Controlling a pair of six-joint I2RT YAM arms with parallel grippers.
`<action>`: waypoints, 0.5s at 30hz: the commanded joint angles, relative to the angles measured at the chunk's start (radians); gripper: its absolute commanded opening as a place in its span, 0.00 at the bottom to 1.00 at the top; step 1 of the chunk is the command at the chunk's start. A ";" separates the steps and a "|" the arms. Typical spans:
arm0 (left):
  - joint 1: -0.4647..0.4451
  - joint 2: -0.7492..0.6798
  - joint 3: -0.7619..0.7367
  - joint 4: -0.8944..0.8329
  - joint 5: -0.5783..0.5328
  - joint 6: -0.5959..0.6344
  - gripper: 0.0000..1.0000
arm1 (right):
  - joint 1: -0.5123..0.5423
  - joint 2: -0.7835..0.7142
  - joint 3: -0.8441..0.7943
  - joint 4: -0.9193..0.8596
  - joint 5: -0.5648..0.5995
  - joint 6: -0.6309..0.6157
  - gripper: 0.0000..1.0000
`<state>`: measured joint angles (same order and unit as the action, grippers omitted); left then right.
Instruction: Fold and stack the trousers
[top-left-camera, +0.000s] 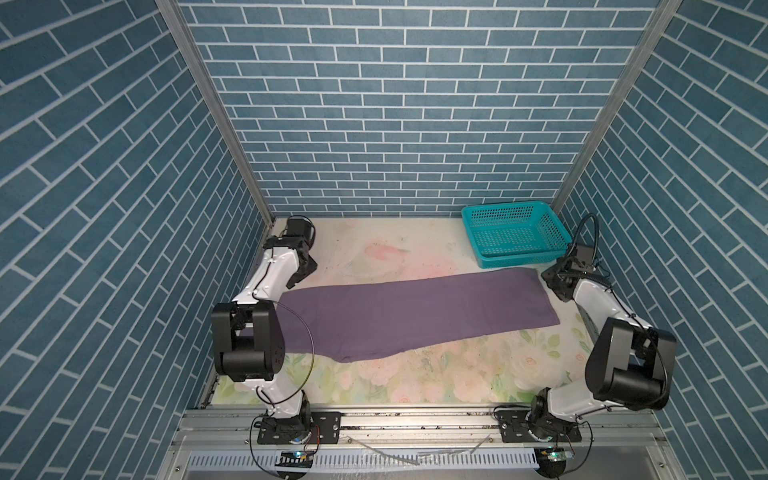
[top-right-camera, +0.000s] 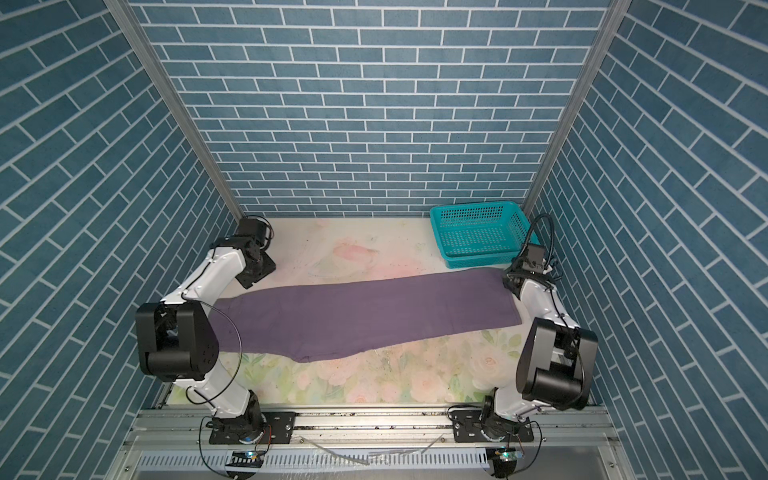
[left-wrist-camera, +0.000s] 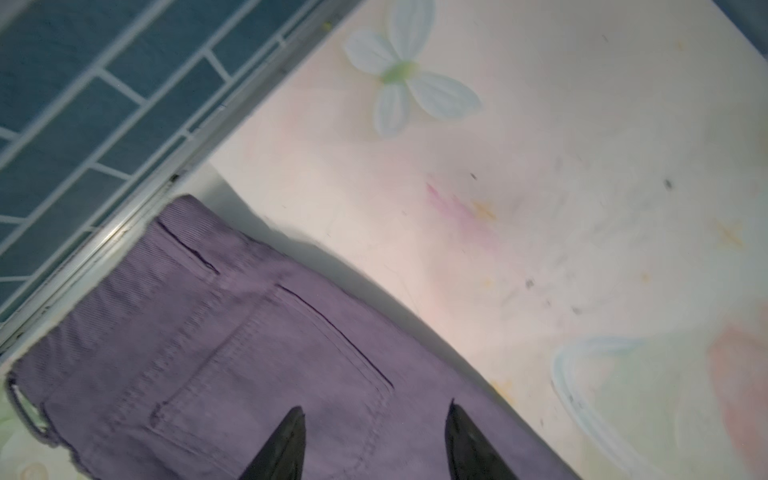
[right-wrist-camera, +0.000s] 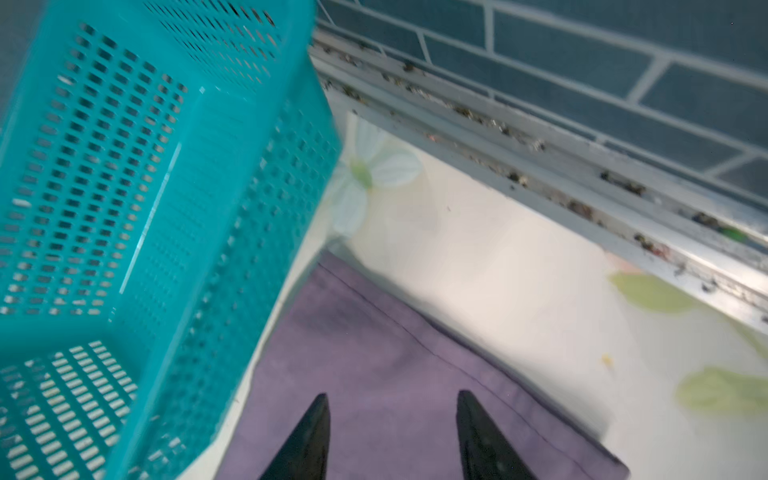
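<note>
The purple trousers (top-left-camera: 407, 316) (top-right-camera: 365, 316) lie flat in a long band across the flowered table, waist end to the left and leg hems to the right. My left gripper (left-wrist-camera: 376, 407) stands open just over the waist end, its black fingers apart above the back pocket (left-wrist-camera: 257, 365), nothing between them. In both top views it sits at the band's far left corner (top-left-camera: 293, 282) (top-right-camera: 249, 280). My right gripper (right-wrist-camera: 392, 395) is open above the hem end of the trousers (right-wrist-camera: 395, 365), beside the basket, and holds nothing. It shows at the band's far right corner (top-left-camera: 559, 291) (top-right-camera: 513, 289).
A teal perforated basket (top-left-camera: 505, 206) (top-right-camera: 473, 206) (right-wrist-camera: 166, 208) stands at the back right, close to the hem end. Blue brick-pattern walls with metal rails (right-wrist-camera: 540, 166) (left-wrist-camera: 124, 232) close in both sides and the back. Bare flowered tabletop (top-left-camera: 415, 374) lies in front of the trousers.
</note>
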<state>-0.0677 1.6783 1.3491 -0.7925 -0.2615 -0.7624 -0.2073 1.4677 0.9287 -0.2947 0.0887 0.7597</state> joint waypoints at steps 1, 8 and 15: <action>-0.116 -0.017 -0.029 0.010 -0.005 0.005 0.56 | 0.005 -0.071 -0.099 -0.078 -0.018 -0.061 0.59; -0.408 0.046 -0.033 0.082 0.043 0.006 0.55 | 0.003 -0.060 -0.157 -0.096 -0.034 -0.082 0.69; -0.602 0.189 0.056 0.079 0.071 0.008 0.53 | -0.013 0.068 -0.131 -0.056 -0.006 -0.089 0.74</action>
<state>-0.6373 1.8355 1.3666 -0.7017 -0.2008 -0.7616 -0.2119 1.4857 0.7956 -0.3576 0.0666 0.6975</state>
